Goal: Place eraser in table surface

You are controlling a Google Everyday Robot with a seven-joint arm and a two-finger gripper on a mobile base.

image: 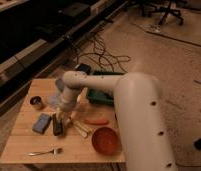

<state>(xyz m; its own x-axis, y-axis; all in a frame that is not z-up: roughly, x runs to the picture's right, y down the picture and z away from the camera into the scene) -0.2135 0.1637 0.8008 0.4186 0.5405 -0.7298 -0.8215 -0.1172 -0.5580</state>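
Note:
The black eraser lies flat on the light wooden table surface, just right of a blue-grey pad. My gripper hangs at the end of the white arm directly over the eraser's upper end, at or very close to the block. The arm reaches in from the right, and its large white body covers the table's right side.
A red bowl sits at the front right, a fork near the front edge. An orange carrot-like item and pale sticks lie mid-table. A small metal can stands at the left, a green tray at the back.

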